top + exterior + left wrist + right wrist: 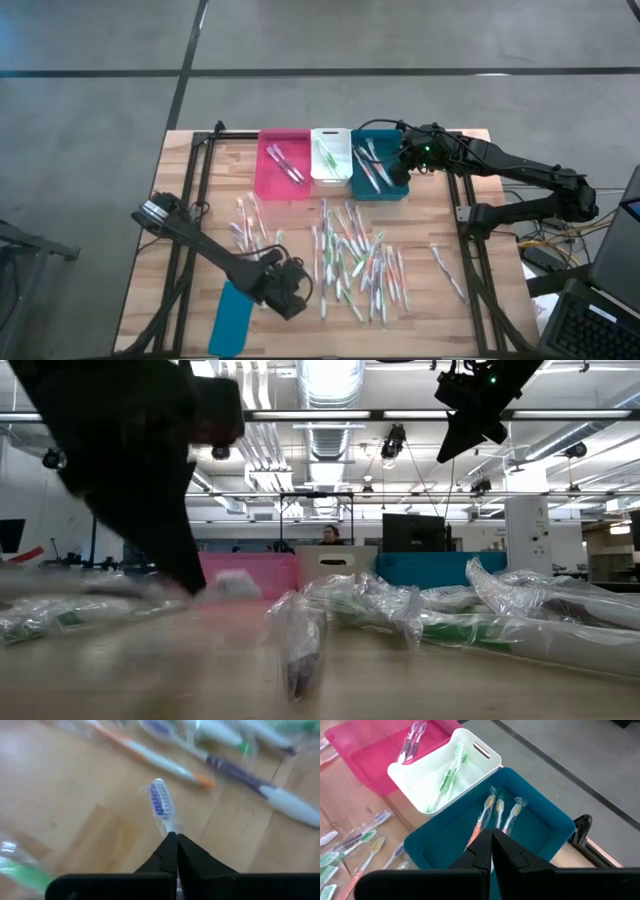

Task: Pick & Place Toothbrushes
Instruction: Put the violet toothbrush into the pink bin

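The toothbrushes (355,262) lie scattered in clear wrappers across the middle of the wooden table (420,320), with a few already sorted into the 3 bins at the far edge: purple ones in the pink bin (283,165), green ones in the white bin (330,155), orange ones in the teal bin (378,166). Down at the near left side of the pile, the left gripper (172,840) has its jaws pressed together on the neck of a blue-bristled toothbrush (161,805), head sticking out past the fingertips. A flat teal lid (231,318) rests just beside that arm. Over at the teal bin, the right gripper (491,837) hovers above the orange brushes, jaws squeezed tight against each other, holding nothing visible.
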`<action>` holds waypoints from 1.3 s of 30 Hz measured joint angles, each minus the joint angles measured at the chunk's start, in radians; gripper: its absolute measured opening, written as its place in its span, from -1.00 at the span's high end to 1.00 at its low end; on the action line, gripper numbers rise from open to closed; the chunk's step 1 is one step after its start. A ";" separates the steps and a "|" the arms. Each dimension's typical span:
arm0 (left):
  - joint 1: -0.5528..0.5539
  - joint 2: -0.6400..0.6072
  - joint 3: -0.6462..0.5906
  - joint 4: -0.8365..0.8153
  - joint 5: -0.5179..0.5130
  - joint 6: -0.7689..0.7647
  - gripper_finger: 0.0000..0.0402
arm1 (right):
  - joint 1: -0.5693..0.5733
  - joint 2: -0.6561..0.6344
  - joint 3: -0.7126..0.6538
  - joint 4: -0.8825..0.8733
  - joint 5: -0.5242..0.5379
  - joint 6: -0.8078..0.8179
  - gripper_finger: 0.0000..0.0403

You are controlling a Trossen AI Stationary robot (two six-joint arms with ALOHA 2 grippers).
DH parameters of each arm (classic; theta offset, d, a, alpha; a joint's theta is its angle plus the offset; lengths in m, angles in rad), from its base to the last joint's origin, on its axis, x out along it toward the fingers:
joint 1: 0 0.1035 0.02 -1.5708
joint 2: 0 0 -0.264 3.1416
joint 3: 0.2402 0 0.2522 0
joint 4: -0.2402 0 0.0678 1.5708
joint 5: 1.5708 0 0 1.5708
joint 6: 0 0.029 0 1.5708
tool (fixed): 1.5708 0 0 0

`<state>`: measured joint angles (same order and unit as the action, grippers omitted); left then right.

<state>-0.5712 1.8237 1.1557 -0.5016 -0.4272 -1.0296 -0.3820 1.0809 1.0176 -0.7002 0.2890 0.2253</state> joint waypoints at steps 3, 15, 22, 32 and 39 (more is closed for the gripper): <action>0.000 -0.058 0.000 -0.040 -0.051 0.015 0.99 | 0.000 0.000 -0.001 0.000 0.000 0.002 0.96; 0.067 -0.334 0.000 -0.093 -0.573 0.266 0.99 | 0.000 0.000 -0.013 0.002 0.000 0.000 0.96; 0.237 -0.437 0.001 -0.002 -0.644 0.467 0.99 | 0.000 0.000 -0.014 0.003 0.000 -0.001 0.96; 0.625 -0.482 0.001 0.192 -0.333 0.639 1.00 | 0.000 0.001 -0.027 0.003 0.000 -0.001 0.96; 0.865 -0.480 0.001 0.198 -0.158 0.585 1.00 | 0.000 0.001 -0.046 0.003 0.000 -0.023 0.96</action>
<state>0.2938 1.3437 1.1567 -0.3035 -0.5849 -0.4450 -0.3817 1.0821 0.9715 -0.6976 0.2893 0.2023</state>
